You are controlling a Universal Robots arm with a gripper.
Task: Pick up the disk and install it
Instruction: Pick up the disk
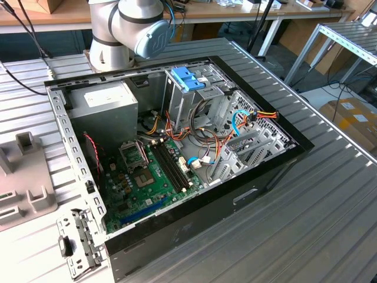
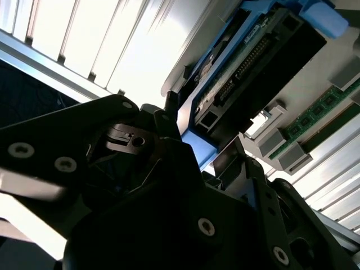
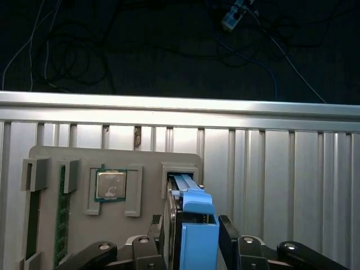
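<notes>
In the exterior view I see the open computer case [image 1: 177,147] mid-table, with the grey holder plate [image 1: 23,183] at the exterior view's left, apart from it.

In the first wrist view the disk [image 3: 194,216] stands on edge inside the gripper [image 3: 192,233]. Its long axis runs straight away from the wrist toward the plate's slot [image 3: 180,169]. The jaws are still part open around both broad faces, so I judge it not yet gripped.

In the second wrist view the disk lies just beyond the gripper, connector edge showing.

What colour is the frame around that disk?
The disk frame is light blue; best in the first wrist view.
</notes>
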